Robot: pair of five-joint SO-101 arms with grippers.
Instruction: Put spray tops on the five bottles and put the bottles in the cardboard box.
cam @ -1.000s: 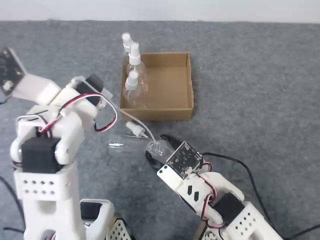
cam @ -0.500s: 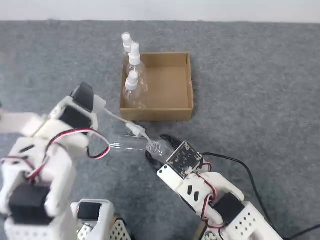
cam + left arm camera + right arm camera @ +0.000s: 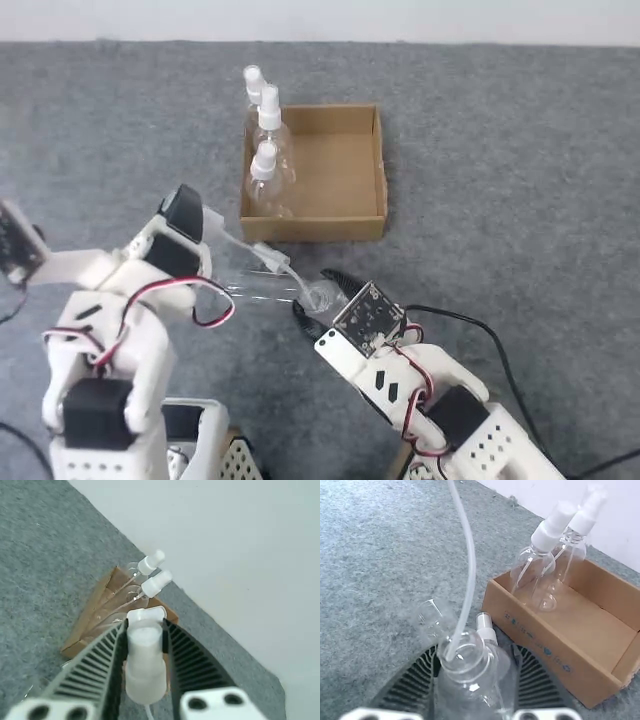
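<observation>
On the grey carpeted bench (image 3: 520, 150), we see the left gripper (image 3: 144, 626) closed on a spray top (image 3: 145, 652). The top's tube dips into the mouth of a clear bottle (image 3: 468, 677), clamped in the right gripper (image 3: 476, 653). Behind them, three capped bottles (image 3: 268, 172) stand along the cardboard box's (image 3: 340, 215) left wall.

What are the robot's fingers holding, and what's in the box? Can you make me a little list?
left fingers: shut on a spray top
right fingers: shut on an open bottle
bottle neck: a thin tube dips into it, top not on yet
cardboard box: three capped bottles standing along one side
grey mat: a loose spray top lies between the held bottle and the box
</observation>
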